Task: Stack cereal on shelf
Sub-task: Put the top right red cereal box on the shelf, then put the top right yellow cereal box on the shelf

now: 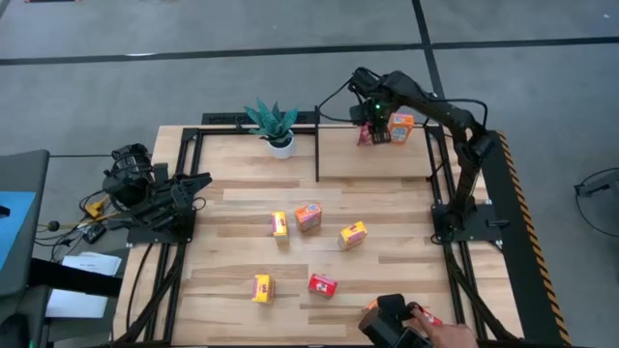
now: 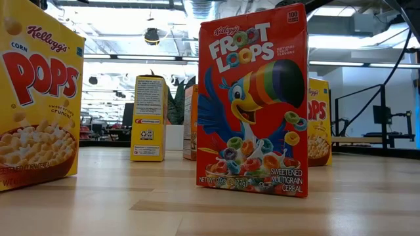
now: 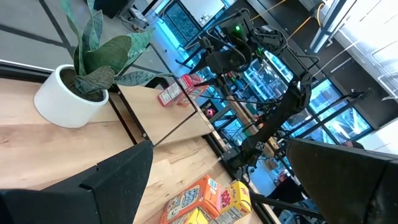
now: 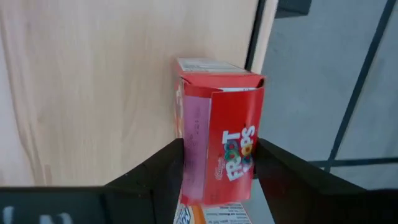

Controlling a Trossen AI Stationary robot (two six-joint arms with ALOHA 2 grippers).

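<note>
Red cereal box (image 4: 221, 149) | between right fingers (image 4: 155, 171) | shelf (image 4: 93, 81)

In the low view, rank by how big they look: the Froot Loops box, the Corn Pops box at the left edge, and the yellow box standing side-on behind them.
1. Froot Loops box and Corn Pops box: both loom large; Corn Pops is cropped, so unranked.
2. Side-on yellow box: smallest-looking, but it stands farther back.

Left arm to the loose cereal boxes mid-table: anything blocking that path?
Nothing visible. The left gripper waits open at the table's left edge. Bare wood lies between it and the nearest yellow box and orange box. The plant stands farther back, off that line. The right gripper is at the shelf.
</note>
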